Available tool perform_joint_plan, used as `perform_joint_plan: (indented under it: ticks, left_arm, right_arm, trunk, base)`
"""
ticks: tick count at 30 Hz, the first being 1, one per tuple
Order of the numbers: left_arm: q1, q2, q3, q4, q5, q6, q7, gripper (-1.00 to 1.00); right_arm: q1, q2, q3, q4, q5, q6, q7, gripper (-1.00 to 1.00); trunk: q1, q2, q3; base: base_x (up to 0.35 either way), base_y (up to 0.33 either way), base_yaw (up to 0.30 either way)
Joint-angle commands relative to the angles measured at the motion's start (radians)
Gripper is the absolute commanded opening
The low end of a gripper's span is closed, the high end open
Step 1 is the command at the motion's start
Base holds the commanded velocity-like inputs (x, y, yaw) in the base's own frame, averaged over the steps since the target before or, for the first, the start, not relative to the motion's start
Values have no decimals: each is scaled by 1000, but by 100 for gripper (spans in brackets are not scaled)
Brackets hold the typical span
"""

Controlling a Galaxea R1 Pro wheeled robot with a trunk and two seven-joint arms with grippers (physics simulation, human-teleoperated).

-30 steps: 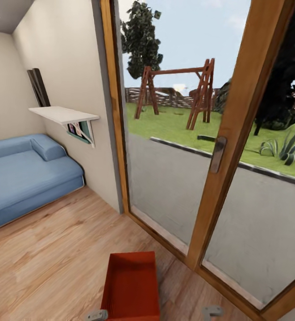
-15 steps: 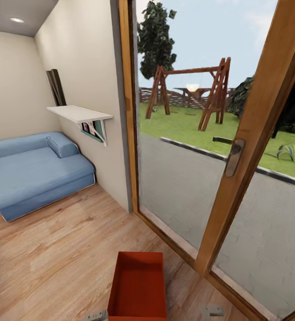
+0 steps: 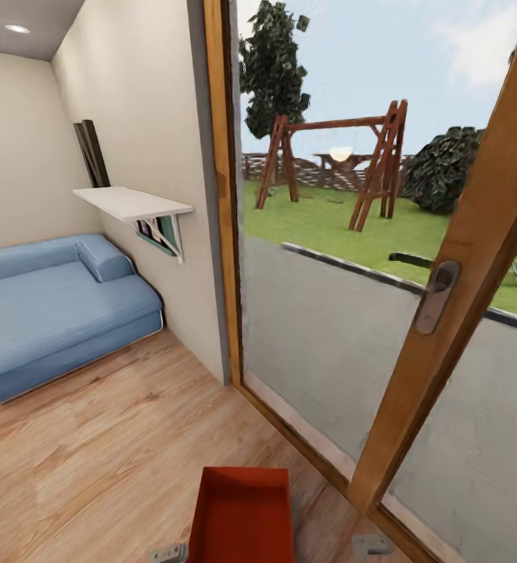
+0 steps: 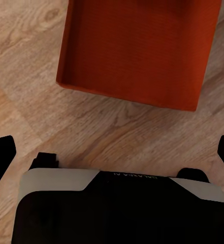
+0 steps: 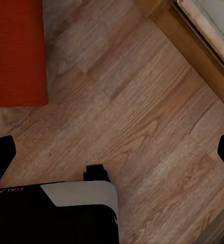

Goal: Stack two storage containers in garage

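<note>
I am in the living room, on light wood-plank flooring [image 3: 94, 461]. One red-orange storage container [image 3: 242, 516], lidless and empty, lies on the planks straight ahead of my base, beside the glass door. It shows again under my left gripper [image 4: 112, 152] as the container [image 4: 137, 51], and its edge [image 5: 15, 51] shows beside my right gripper [image 5: 112, 152]. Both grippers hang above the planks with fingertips [image 4: 0, 157] [image 5: 0, 157] spread wide and nothing between them. The garage and its floor are out of view.
A wood-framed glass door [image 3: 454, 266] with a metal handle [image 3: 434, 295] stands close on the right. A blue sofa [image 3: 55, 309] and a white wall shelf [image 3: 133, 203] are at the left. Open wood planks lie between the sofa and the container.
The whole view has shifted as the camera moved: the door frame and handle slid right. The container sits slightly lower in the picture. Both grippers stay open.
</note>
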Motion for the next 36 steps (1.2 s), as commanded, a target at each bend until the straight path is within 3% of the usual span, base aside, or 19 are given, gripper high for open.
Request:
perform_joint_plan:
  ticks: [1, 16, 24, 36]
  left_arm:
    - [0, -1, 8, -2, 0, 7, -6, 100]
    - [0, -1, 8, -2, 0, 7, -5, 100]
    - [0, -1, 7, -2, 0, 7, -5, 100]
    - [0, -1, 7, -2, -1, 7, -5, 100]
  right_arm:
    - [0, 0, 9, -2, -6, 7, -6, 100]
    - [0, -1, 9, -2, -7, 7, -6, 100]
    - [0, -1, 9, -2, -6, 7, -6, 100]
    - [0, -1, 9, -2, -6, 7, -6, 100]
  trunk:
    - [1, -2, -2]
    - [1, -2, -2]
    - [1, -2, 0]
    - [1, -2, 0]
  base:
    - [317, 0, 0]
    - [53, 0, -3]
    - [0, 0, -208]
    - [0, 34, -16]
